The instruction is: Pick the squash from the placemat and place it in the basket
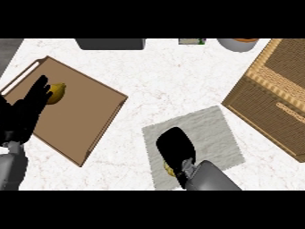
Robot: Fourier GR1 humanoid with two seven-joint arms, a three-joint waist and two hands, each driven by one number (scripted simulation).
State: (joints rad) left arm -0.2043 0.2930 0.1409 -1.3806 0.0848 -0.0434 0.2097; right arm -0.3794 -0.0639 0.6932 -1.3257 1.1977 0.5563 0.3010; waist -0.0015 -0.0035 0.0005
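— Where's the squash (171,167) sitting?

— On the grey placemat (211,129), mostly hidden under the right hand (176,147), whose fingers are curling over it; I can't tell which way it's pointing.

— And the left hand (17,114)?

— Resting open over the cutting board (82,120), beside a yellow fruit (57,92). The basket (283,94) is standing well right.

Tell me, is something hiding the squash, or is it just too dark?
Head view: the light is bright and even, no glare; the right hand covers most of the squash on the placemat, so only a yellow sliver shows.
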